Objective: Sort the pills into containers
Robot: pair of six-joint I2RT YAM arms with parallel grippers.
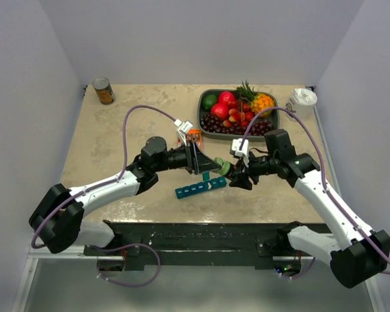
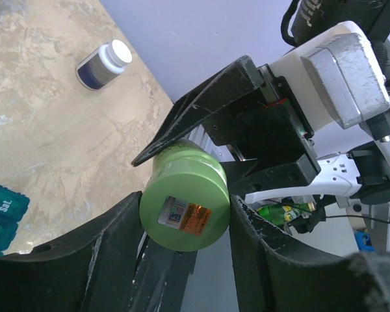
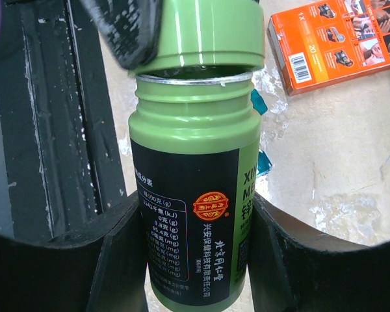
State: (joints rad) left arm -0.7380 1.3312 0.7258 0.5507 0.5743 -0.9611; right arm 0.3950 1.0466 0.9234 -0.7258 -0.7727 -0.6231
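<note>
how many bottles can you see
2. A green bottle is held above the table, right tool on its body, left tool on its cap. A white-capped bottle sits alone on the table. Others may be hidden.

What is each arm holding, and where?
Right jaws: small green cylindrical bottle, by its body. Left jaws: its green round cap, by the sides.

Teal organiser (image 2: 1,218) — on the table below the grippers

The desk (image 1: 117,143) is beige with pale marbled mottling. The green bottle (image 3: 195,195) has a black label with white lettering and a red-and-gold round emblem. Its cap (image 3: 201,32) is the same green. The pill organiser (image 1: 200,187) is teal-blue, the box (image 3: 328,39) orange. The can (image 1: 104,91) at the far left corner shows orange-yellow.
</note>
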